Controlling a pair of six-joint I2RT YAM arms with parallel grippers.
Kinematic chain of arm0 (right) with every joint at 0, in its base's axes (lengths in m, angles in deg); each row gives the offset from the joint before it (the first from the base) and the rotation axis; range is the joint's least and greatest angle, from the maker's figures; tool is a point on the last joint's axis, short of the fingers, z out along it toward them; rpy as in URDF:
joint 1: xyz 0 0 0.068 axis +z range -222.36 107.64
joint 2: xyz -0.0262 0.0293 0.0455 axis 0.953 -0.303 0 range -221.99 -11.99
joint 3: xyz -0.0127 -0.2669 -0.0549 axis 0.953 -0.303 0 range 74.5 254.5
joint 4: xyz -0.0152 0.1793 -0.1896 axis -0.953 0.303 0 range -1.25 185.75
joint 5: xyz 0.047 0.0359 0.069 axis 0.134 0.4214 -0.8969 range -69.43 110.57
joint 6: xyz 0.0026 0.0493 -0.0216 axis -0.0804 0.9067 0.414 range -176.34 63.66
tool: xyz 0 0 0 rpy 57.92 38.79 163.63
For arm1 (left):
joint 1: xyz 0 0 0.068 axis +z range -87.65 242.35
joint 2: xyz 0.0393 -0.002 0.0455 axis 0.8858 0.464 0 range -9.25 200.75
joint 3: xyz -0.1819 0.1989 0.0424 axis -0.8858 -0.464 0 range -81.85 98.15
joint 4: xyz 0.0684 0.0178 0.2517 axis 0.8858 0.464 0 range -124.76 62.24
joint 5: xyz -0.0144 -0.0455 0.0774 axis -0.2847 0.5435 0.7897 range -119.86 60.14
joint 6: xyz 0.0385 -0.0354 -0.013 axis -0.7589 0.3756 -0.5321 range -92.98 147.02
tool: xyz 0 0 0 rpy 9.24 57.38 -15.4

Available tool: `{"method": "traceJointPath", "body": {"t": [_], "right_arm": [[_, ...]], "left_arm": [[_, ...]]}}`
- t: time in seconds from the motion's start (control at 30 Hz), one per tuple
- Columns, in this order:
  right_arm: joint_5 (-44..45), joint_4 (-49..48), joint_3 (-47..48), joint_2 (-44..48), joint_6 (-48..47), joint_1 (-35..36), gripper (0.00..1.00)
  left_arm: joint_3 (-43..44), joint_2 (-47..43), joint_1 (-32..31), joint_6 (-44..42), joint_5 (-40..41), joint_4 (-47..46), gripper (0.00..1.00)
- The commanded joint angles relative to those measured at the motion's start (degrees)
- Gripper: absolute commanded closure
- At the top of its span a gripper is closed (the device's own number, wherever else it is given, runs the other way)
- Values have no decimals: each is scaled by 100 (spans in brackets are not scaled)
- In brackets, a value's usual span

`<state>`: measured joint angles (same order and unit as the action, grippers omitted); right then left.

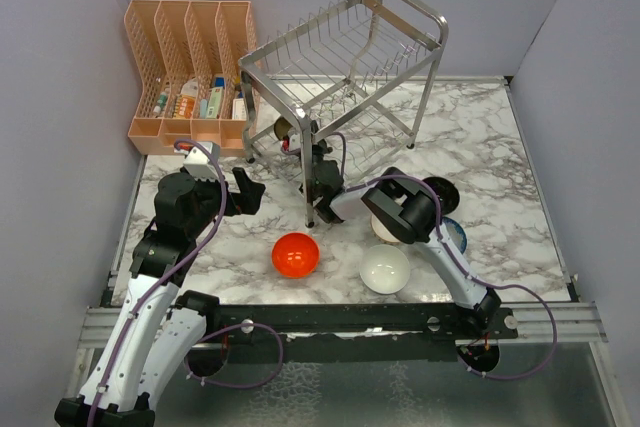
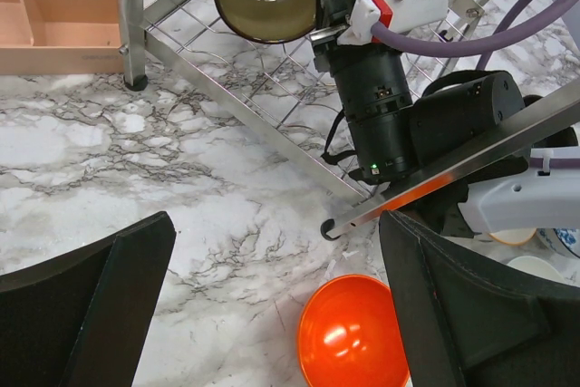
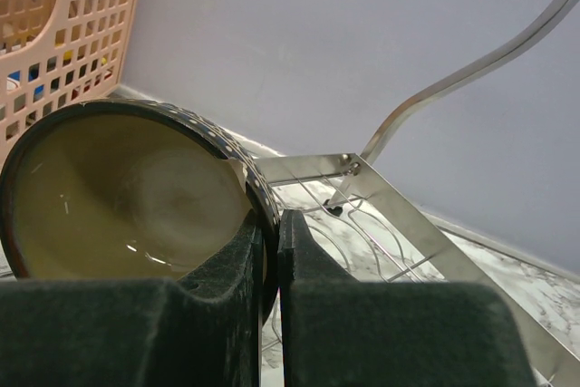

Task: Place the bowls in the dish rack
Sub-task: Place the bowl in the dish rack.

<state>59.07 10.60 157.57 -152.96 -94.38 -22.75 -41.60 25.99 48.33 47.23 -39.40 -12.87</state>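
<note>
Two-arm workstation seen from above and from both wrists. The right gripper is clenched on the rim of a small round dark brown bowl with an olive-brown interior, the bowl's wall pinched between the two black pads. The bowl is tipped on its edge, with its opening turned toward the left arm. It hangs under the upper tier of the large two-tier steel wire dish rack, over the lower wire shelf and near the rack's near-left tubular leg. Whether it touches the shelf wires cannot be told. The left gripper is released, its jaws spread wide and holding nothing, and it hovers above the white marble-patterned table, just to the near left of the rack. A glossy red-orange bowl stands open side up on the table between the two arms, apart from the rack. A plain white bowl stands to its right, just beside the right forearm. A white blue-patterned bowl and a beige-pink bowl are partly hidden by the right arm. A peach plastic slotted organiser holding small bottles stands at the far left corner, beside the rack.
</note>
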Motion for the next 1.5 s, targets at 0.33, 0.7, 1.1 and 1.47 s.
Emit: {"method": "traceJointPath", "body": {"t": [0.33, 0.7, 1.1, 1.47], "right_arm": [[-791, -537, -491, 189, -256, 41, 78], [-1202, -620, -596, 279, -422, 42, 68], [-808, -1129, -530, 129, -845, 36, 87], [-550, -2027, -49, -286, -2120, 40, 99]], "left_arm": [[-78, -60, -43, 14, 145, -229, 2], [-104, -52, -48, 12, 163, -289, 2], [-88, -14, -48, 33, 145, -321, 2], [-78, -37, -57, 3, 176, -315, 2]]}}
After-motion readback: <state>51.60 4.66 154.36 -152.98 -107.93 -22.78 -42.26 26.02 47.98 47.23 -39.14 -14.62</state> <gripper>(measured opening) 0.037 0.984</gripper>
